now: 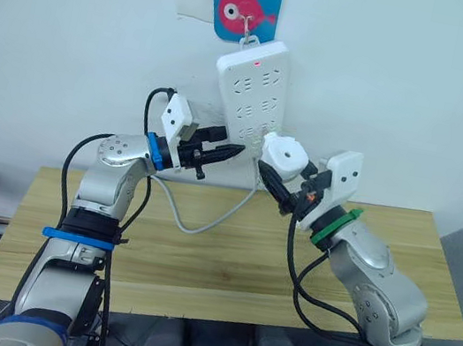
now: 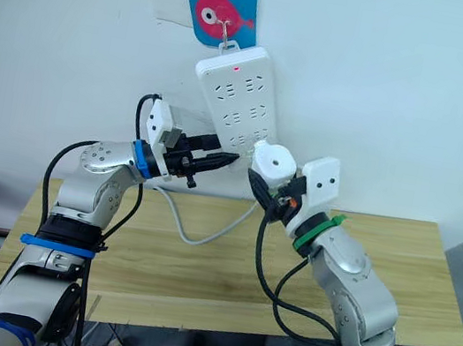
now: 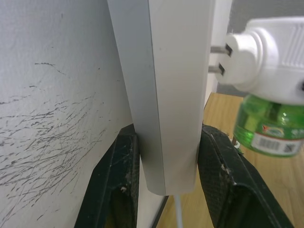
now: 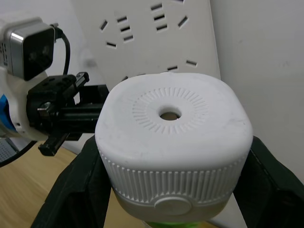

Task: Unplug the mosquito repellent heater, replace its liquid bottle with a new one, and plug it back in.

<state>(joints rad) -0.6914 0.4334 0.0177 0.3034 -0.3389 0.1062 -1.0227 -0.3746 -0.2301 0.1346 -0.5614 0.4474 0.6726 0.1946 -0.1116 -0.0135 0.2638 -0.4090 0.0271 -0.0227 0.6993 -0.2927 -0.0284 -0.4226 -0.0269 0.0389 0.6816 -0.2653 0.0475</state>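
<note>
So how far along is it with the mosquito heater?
Unplugging looks done: the mosquito repellent heater is off the power strip, prongs bare. The right gripper holds it while the left gripper clamps the strip. A green bottle is attached; the swap and replugging remain.

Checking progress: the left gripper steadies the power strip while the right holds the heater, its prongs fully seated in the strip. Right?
Not quite: the left wrist view shows the heater's prongs bare, clear of the power strip. The left gripper steadies the strip and the right gripper holds the heater.
</note>
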